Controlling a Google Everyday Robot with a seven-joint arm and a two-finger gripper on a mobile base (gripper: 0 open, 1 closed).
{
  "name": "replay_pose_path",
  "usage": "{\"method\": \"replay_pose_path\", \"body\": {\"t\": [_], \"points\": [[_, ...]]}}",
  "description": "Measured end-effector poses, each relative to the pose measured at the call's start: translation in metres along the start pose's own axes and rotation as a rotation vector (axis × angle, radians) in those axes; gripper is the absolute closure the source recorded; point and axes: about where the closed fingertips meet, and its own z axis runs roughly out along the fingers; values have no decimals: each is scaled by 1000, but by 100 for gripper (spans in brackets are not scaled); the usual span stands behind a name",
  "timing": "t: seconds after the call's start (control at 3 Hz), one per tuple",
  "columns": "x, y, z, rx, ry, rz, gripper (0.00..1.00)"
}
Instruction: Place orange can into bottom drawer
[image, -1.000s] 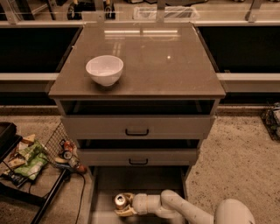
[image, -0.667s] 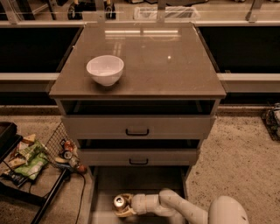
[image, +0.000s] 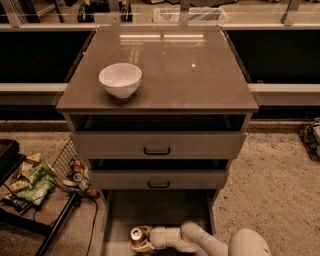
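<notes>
Lower the can (image: 136, 233) until its base meets the floor of the drawer (image: 160, 212). Then part the fingers only as far as needed and draw back toward 3 o'clock, along the arm (image: 200, 241), so as not to tip it. Hold it plumb on the way down, with no twist of the wrist. Mind the drawer's left wall at 9 o'clock, near the can, and the middle drawer (image: 158, 179) overhanging at 12 o'clock when lifting out.

Looks clamped in the gripper (image: 140, 243), fingers closed on the can's lower sides from about 4 o'clock. Sits toward 7 o'clock within the drawer, at 6 o'clock of the cabinet (image: 200, 75). Cannot tell whether resting on the floor or held just above it.

Stands upright: long axis vertical, silver top up toward the camera, base down.
</notes>
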Motion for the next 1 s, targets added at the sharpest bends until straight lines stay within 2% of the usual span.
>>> {"method": "replay_pose_path", "body": {"t": [0.67,1.0], "points": [[-3,2,4,-9,-1,-2,51],[-3,4,7,-13,-4,0,20]]}}
